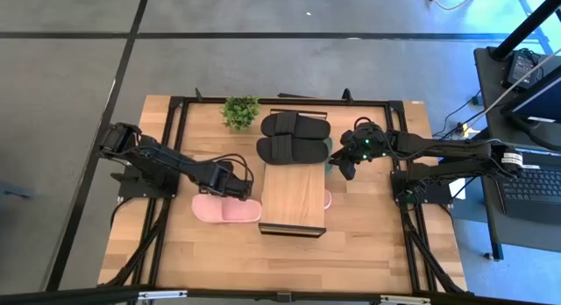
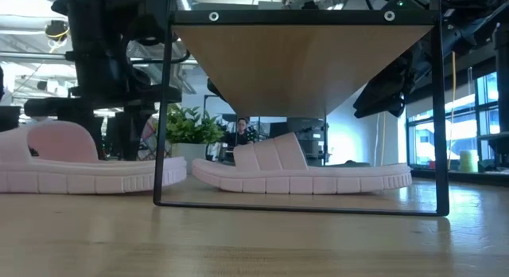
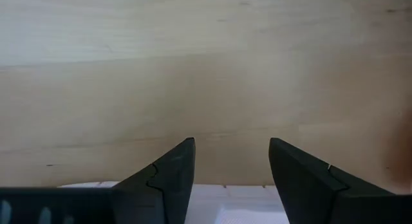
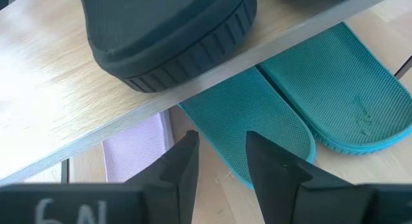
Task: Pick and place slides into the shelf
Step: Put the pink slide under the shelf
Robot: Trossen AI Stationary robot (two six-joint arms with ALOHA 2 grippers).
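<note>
The shelf (image 1: 294, 198) stands mid-table, with two black slides (image 1: 294, 137) on the far part of its plank top. One pale pink slide (image 1: 226, 209) lies sole-down on the table left of the shelf. My left gripper (image 1: 238, 193) stands open right above it, pointing down, and the slide's pale edge (image 3: 225, 205) shows between the fingers. A second pink slide (image 2: 302, 169) lies under the shelf. Two green slides (image 4: 251, 114) also lie under the plank (image 4: 58, 108). My right gripper (image 4: 222, 137) hovers open at the shelf's right side, slanting down toward them.
A small potted plant (image 1: 240, 110) stands at the far edge, left of the black slides. The shelf's dark metal legs (image 2: 159, 110) frame the space under the plank. Bare wooden tabletop (image 1: 289, 261) lies in front of the shelf.
</note>
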